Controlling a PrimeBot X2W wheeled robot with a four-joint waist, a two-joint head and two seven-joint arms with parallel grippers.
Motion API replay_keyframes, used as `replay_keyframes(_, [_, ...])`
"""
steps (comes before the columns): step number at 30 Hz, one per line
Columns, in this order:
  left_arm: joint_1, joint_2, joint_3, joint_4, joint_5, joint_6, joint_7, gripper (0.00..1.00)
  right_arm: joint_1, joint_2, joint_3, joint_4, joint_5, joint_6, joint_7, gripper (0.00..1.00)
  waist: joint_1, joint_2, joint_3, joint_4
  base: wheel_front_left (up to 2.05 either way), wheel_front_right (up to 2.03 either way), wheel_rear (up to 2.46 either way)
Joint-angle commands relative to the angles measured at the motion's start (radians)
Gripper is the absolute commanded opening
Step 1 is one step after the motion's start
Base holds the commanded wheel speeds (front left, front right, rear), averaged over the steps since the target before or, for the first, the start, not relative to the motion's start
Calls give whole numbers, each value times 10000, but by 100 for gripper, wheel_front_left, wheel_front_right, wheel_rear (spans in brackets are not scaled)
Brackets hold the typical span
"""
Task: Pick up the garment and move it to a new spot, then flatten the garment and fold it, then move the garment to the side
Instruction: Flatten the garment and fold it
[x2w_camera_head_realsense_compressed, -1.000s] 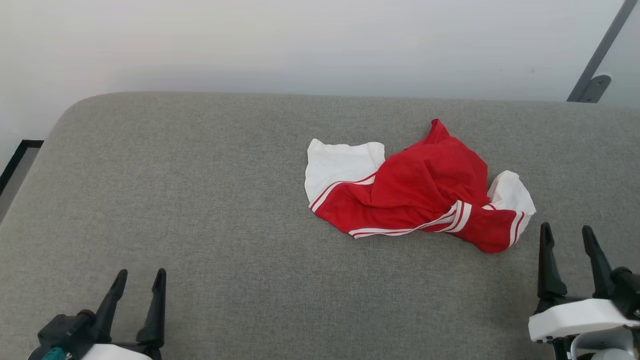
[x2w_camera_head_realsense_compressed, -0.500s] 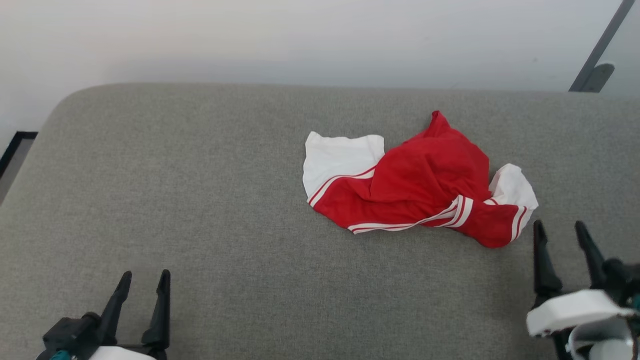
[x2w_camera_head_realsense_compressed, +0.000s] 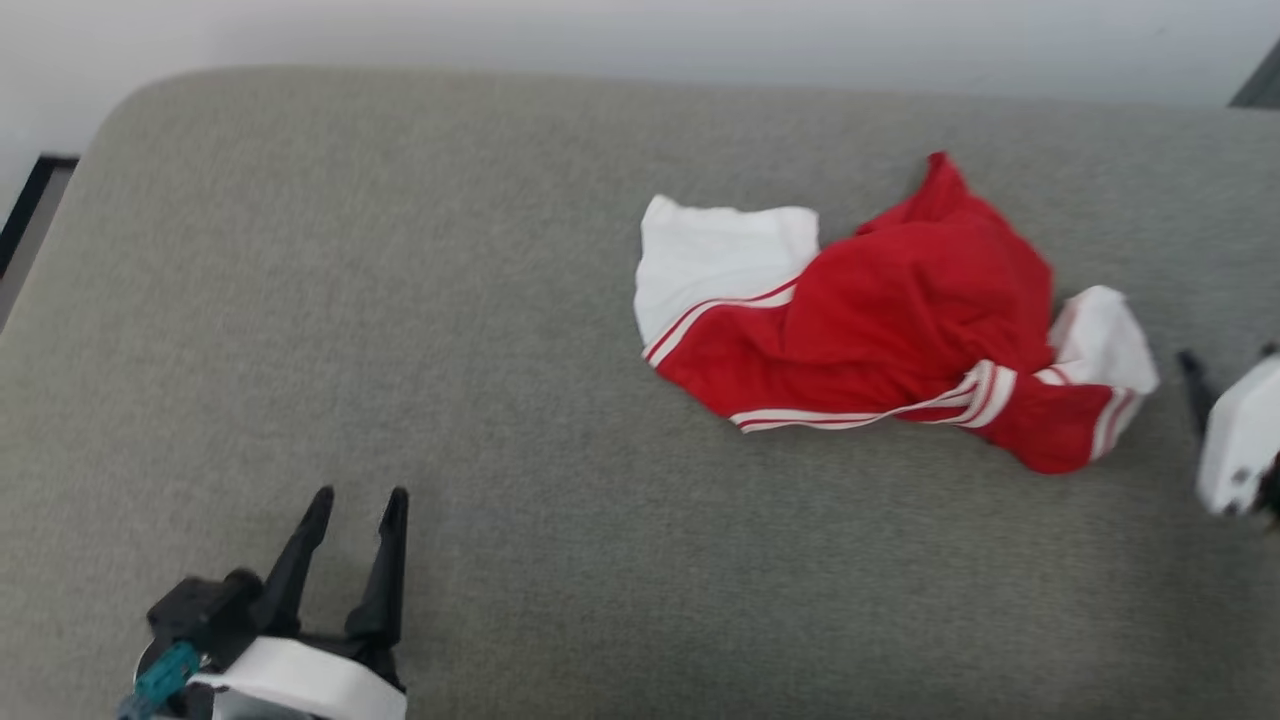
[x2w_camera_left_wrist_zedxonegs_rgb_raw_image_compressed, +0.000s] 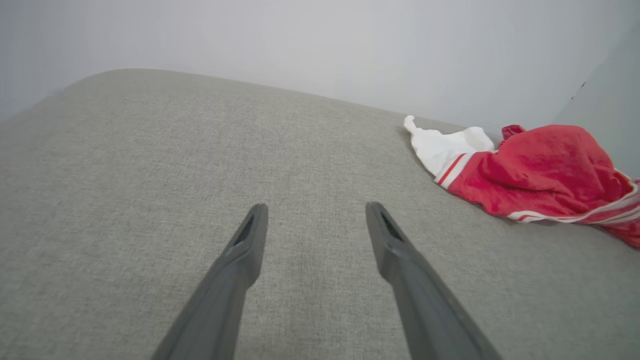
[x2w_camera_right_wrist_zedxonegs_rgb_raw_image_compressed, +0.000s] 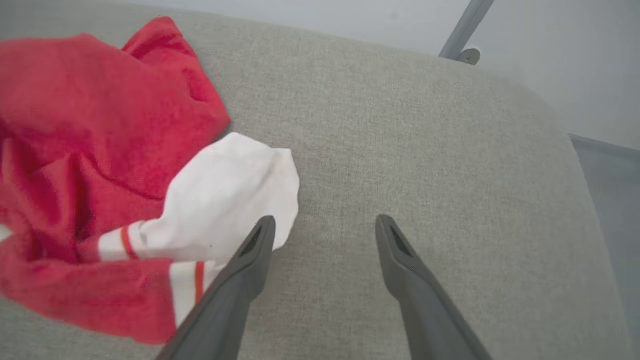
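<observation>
Lying crumpled on grey fabric surface (x2w_camera_head_realsense_compressed: 450, 350), pale wall (x2w_camera_head_realsense_compressed: 700, 30) behind, garment (x2w_camera_head_realsense_compressed: 880, 320); left fingers (x2w_camera_left_wrist_zedxonegs_rgb_raw_image_compressed: 250, 240), right fingers (x2w_camera_right_wrist_zedxonegs_rgb_raw_image_compressed: 255, 250) spread, empty.

Bright, even, diffuse light; faint soft shadow beneath the garment (x2w_camera_head_realsense_compressed: 900, 320). Motion blur throughout head view, worst at right edge. Wide-angle stretching in wrist views.

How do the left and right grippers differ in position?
The left gripper is over bare grey cushion, far from the garment; the right gripper is beside its white sleeve end. The left gripper sits nearer the robot; the right gripper reaches farther forward. Both are open and empty.
</observation>
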Motion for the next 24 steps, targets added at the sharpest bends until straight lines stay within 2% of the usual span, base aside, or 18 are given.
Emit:
replay_keyframes(1, [-185, 2, -88, 42, -118, 22, -51, 100, -326, -166, -19, 47, 62, -3, 554, 100, 0, 0, 363, 266, 0, 0, 0])
replay_keyframes(5, [-643, -34, -270, 100, -276, 22, -51, 100, -1255, -536, 54, 321, 254, -3, 2167, 100, 0, 0, 862, 533, 0, 0, 0])
replay_keyframes(8, [-888, -31, -409, 172, -389, 22, -51, 100, -1809, -575, 153, 742, 364, -3, 2991, 100, 0, 0, 1179, 687, 0, 0, 0])
replay_keyframes(11, [-1112, -34, -535, 238, -506, 22, -51, 100, -2123, -626, 323, 1117, 320, -3, 3546, 100, 0, 0, 1410, 828, 0, 0, 0])
replay_keyframes(14, [-1234, -51, -599, 285, -593, 22, -51, 100, -2268, -670, 325, 1402, 225, -3, 3600, 100, 0, 0, 1555, 911, 0, 0, 0])
replay_keyframes(15, [-1255, -47, -609, 300, -605, 22, -51, 100, -2234, -634, 293, 1512, 195, -3, 3561, 84, 0, 0, 1574, 922, 0, 0, 0])
replay_keyframes(16, [-1278, -39, -601, 310, -635, 22, -51, 100, -2232, -614, 254, 1574, 165, -3, 3526, 45, 0, 0, 1598, 922, 0, 0, 0])
replay_keyframes(17, [-1287, -28, -574, 323, -665, 22, -51, 100, -2226, -588, 175, 1621, 110, -3, 3477, 11, 0, 0, 1608, 901, 0, 0, 0])
replay_keyframes(18, [-1265, -18, -512, 356, -684, 22, -51, 100, -2149, -626, 0, 1656, 34, -6, 3330, 0, 0, 0, 1588, 834, 0, 0, 0])
replay_keyframes(24, [-1215, 36, -490, 405, -691, 22, -51, 100, -1842, -654, -882, 1141, -70, -3, 2267, 0, 0, 0, 1383, 410, 0, 0, 0])
